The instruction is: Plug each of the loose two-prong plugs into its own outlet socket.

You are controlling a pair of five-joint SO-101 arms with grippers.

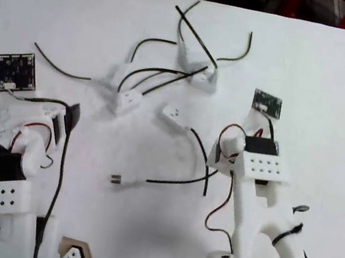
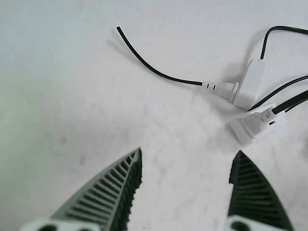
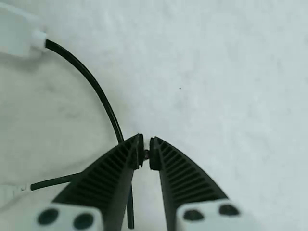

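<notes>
The left arm (image 1: 1,169) sits at the lower left of the high view, and the left gripper (image 2: 187,161) has its 2 fingers spread wide. The right arm (image 1: 260,168) stands at the lower right. The right gripper (image 3: 146,144) seems closed, its tips nearly touching.

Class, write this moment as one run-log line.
left gripper: open over white table | right gripper: shut on black cable | white two-prong plug: held by its cable

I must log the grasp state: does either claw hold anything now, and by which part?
The plug's black cable is held. The left claw is open. The right claw is shut, and the black cable is pinched between the tips.
</notes>
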